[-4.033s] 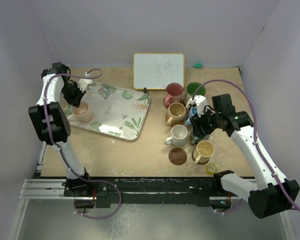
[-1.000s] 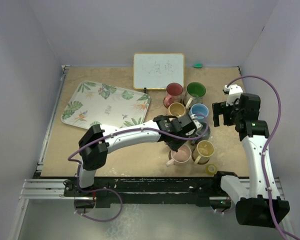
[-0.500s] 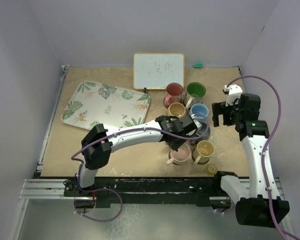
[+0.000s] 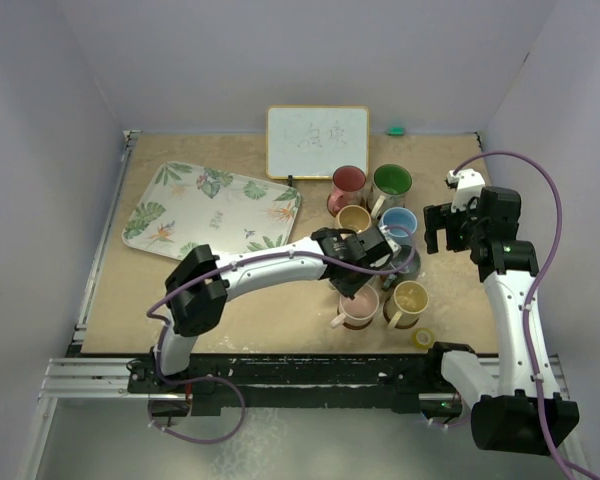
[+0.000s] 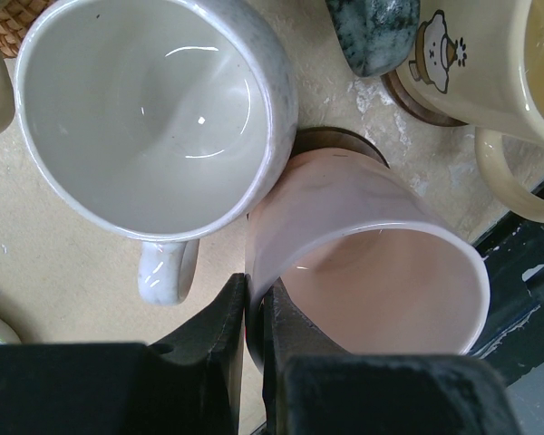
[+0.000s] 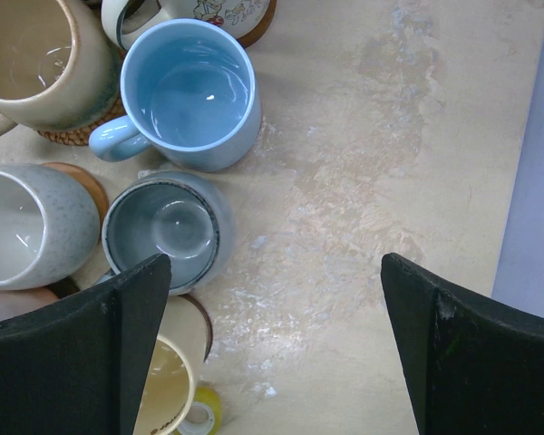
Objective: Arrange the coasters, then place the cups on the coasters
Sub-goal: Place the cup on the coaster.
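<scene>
Clamping pink cup (image 5: 344, 227) rim, left claw (image 5: 254, 297)

Nothing can be read with certainty. The whiteboard (image 4: 318, 141), top centre of the overhead view, carries faint handwritten characters too small to make out. The yellow mug (image 5: 499, 86), upper right of the left wrist view, bears a small cartoon figure. At the right wrist view's bottom left, its side (image 6: 166, 412) shows no lettering.
</scene>
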Robot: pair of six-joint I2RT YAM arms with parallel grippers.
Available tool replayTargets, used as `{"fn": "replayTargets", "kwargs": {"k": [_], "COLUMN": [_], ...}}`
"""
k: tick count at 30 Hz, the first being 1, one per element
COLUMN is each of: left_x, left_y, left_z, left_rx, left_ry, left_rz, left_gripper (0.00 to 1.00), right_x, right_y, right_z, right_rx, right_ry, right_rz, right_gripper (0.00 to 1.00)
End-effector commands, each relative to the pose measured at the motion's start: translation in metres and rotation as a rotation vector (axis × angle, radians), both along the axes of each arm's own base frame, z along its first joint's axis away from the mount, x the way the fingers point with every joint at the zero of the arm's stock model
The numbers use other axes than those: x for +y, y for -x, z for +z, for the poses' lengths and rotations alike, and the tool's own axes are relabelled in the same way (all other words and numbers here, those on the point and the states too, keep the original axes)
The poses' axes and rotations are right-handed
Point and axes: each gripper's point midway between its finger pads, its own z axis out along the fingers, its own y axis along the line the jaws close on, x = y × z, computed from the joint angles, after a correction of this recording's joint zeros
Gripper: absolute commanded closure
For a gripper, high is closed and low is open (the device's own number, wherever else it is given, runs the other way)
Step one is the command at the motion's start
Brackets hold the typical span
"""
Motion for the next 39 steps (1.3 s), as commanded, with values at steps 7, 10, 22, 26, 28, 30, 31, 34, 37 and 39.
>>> {"fn": "replayTargets", "kwargs": {"k": [7,10,22,26,28,30,31,34,37,39], "left_x": [-0.025,-0.025,-0.024,-0.022,-0.022,-0.022,-0.022,-0.022,-0.021,-0.020], "left_y": [-0.008,-0.007,-0.006,-0.004,-0.004,-0.004,-0.004,-0.004,-0.004,-0.004], "left_z": [0.026,0.024,0.015,0.011,0.012,0.012,0.012,0.013,0.016,0.018], "left_rx": [-0.010,0.001,0.017,0.024,0.025,0.026,0.027,0.027,0.025,0.022], "left_ry": [0.124,0.123,0.107,0.103,0.104,0.106,0.106,0.111,0.116,0.119], "left_rz": [-0.012,-0.015,-0.020,-0.021,-0.024,-0.024,-0.025,-0.029,-0.030,-0.032], "left_gripper": [0.97,0.97,0.97,0.96,0.95,0.93,0.92,0.89,0.85,0.83], "right_x": [0.004,0.004,0.005,0.005,0.005,0.005,0.005,0.005,0.005,0.005], "right_y": [-0.001,-0.001,0.000,0.000,0.000,0.000,0.000,0.000,0.000,-0.001], "right_z": [0.007,0.007,0.008,0.008,0.008,0.008,0.008,0.008,0.008,0.007], "right_rx": [-0.028,-0.029,-0.031,-0.031,-0.032,-0.032,-0.031,-0.033,-0.030,-0.030], "right_ry": [-0.020,-0.020,-0.021,-0.021,-0.021,-0.021,-0.021,-0.020,-0.021,-0.020], "right_rz": [0.016,0.017,0.020,0.019,0.020,0.020,0.020,0.019,0.020,0.020], "right_gripper": [0.00,0.00,0.00,0.00,0.00,0.00,0.00,0.00,0.00,0.00]}}
